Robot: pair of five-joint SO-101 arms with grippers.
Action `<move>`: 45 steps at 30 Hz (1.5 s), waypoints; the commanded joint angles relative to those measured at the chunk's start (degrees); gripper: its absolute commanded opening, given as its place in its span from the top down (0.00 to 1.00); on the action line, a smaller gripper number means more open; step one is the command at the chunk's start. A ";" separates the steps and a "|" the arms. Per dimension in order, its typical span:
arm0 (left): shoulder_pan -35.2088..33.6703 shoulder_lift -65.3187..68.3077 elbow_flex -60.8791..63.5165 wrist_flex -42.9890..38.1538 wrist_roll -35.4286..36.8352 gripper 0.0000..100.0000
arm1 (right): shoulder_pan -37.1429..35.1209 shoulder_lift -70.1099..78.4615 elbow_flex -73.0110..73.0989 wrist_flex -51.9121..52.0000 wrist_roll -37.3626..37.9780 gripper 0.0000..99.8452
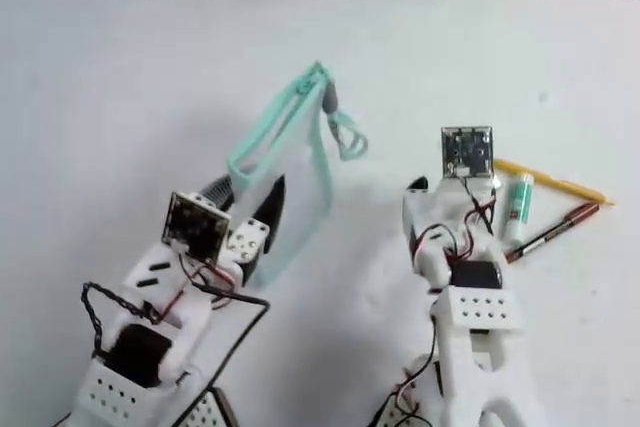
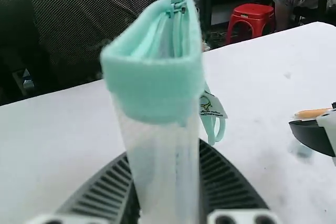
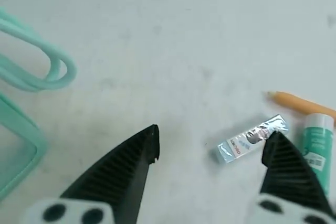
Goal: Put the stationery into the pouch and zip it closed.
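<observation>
Left gripper [image 2: 165,184] is clamped on the lower body of the pouch [image 2: 152,77], holding it up off the table [image 1: 120,67] with the mint rim gaping upward. Right gripper [image 3: 210,140] is spread wide and empty, over a small silver packet [image 3: 252,139]. Pencil [image 3: 302,100] and glue stick [image 3: 316,140] lie just beyond it, with the red pen [image 1: 555,230] beside them in the high view. Nothing is in the pouch yet, as far as I can see. Risks: the packet lies thin and flat on the table, so the fingers could skate over it or shove it into the glue stick instead of pinching it. The glue stick is round and would likely roll if nudged. The pouch is soft film held by one pinch (the mouth could sag or fold shut under side load), so a drop-in that clips the rim may miss or twist it in the grip. Strap loop [image 1: 347,137] dangles on the right arm's side and could snag a finger. Room: bare table between pouch and right arm gives a good lane for the carry. The stationery sits well inside the far edge, so a sweep inward is safer than outward.
</observation>
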 commanded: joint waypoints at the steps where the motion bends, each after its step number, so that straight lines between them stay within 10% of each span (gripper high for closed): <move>1: 0.22 0.22 0.09 -0.53 -0.79 0.89 | -0.22 -1.19 -0.35 -1.01 0.09 0.69; 7: 0.22 0.22 0.09 -0.53 -0.79 0.89 | -0.22 -1.19 -0.35 -1.01 0.09 0.70; 15: 0.22 0.22 0.09 -0.53 -0.79 0.89 | -0.04 -1.19 -0.44 -1.01 0.09 0.95; 26: 0.22 0.22 0.09 -0.53 -0.79 0.89 | 0.04 -1.19 -0.35 -0.92 -0.35 0.70; 32: 0.31 0.22 0.09 -0.53 -0.79 0.89 | -0.04 -1.19 -0.26 -0.84 0.00 0.72; 38: 0.48 0.22 0.09 -0.44 -0.79 0.89 | 0.04 -1.19 -0.44 -1.01 0.09 0.99; 45: 0.57 0.22 0.18 -0.44 -0.79 0.89 | 0.04 -1.19 -0.35 -1.01 -0.09 0.79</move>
